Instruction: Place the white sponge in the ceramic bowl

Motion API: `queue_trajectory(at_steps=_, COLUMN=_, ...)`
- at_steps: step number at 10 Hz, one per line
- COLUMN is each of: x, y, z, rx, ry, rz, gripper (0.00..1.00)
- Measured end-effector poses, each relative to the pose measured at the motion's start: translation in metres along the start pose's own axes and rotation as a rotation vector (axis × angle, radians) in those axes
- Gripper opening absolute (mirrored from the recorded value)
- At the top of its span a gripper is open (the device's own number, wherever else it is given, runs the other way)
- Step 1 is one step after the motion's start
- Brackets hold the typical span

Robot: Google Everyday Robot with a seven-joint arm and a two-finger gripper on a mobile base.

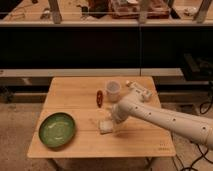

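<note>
The table [75, 95] is pale wood, matt, with faint board seams running along the top. On it the ceramic bowl [57, 131] is the one shiny thing, a glossy green glaze that darkens at the rim. The white sponge [105, 126] looks soft and dull, off-white with no sheen. The white cup [113, 91] seems smooth and plain, and the small reddish item [100, 97] beside it has a slight gloss. The arm [165, 117] wears a smooth, cream, plastic-looking shell dotted with small dark holes. The gripper [112, 119], low over the sponge, sits in shadow, its finish hard to judge. The floor [20, 120] looks rough and speckled.
</note>
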Motion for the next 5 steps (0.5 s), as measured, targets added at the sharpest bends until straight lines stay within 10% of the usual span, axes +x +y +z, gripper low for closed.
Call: queue_trajectory(at_steps=5, x=-0.025, y=0.004, z=0.021, rx=-0.162, ry=0.009, rz=0.032, gripper=0.74)
